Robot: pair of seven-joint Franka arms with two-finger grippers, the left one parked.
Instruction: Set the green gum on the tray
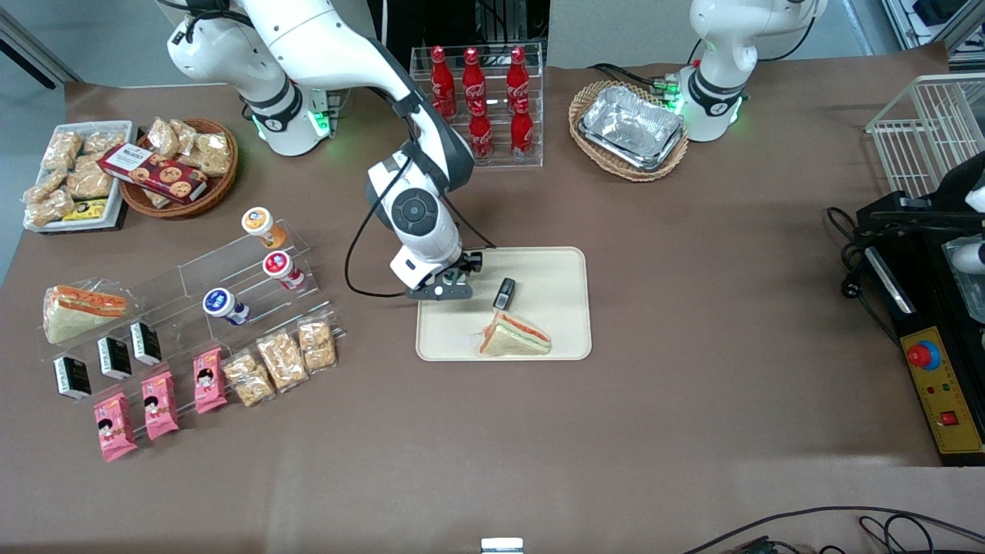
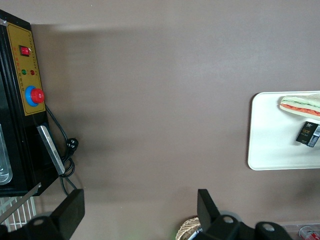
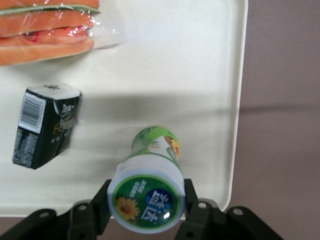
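Toward the working arm's end of the counter (image 1: 692, 400): white tray of snack bags (image 1: 65, 173), wicker basket (image 1: 181, 165) with a biscuit box, wrapped sandwich (image 1: 81, 308), clear stepped stand (image 1: 231, 277) carrying orange-bodied bottle (image 1: 262, 225), red-lidded bottle (image 1: 281, 268) and blue-lidded bottle (image 1: 223, 305), with small black packs, pink packets and bagged snacks at its foot. Mid-counter: tool (image 3: 146, 207) closed on the green gum (image 3: 148, 192), fingers clamped at either side just under the white-rimmed lid, bottle tilted, base toward the tray surface; whether touching or just above, not determinable. Held over the tray (image 1: 565, 265) near the rim toward the working arm's end, bare counter just beside. On the tray already: black pack (image 3: 46, 126) beside the bottle, apart from it; wrapped triangular sandwich (image 1: 514, 338) nearer the front camera. Farther from the camera: rack of red cola bottles (image 1: 481, 104), basket of foil trays (image 1: 629, 129). Toward the parked arm's end: black control box (image 1: 935, 362) with red button, white wire rack (image 1: 927, 131). Judged stage: delivery nearly done, release not yet made. Risks: release while tilted, causing topple and roll of the cylindrical body; closeness to the low rim, letting a rolling bottle climb over onto the counter; roll the other way, knocking the black pack; lid catching on a finger during withdrawal and dragging the bottle off the tray.
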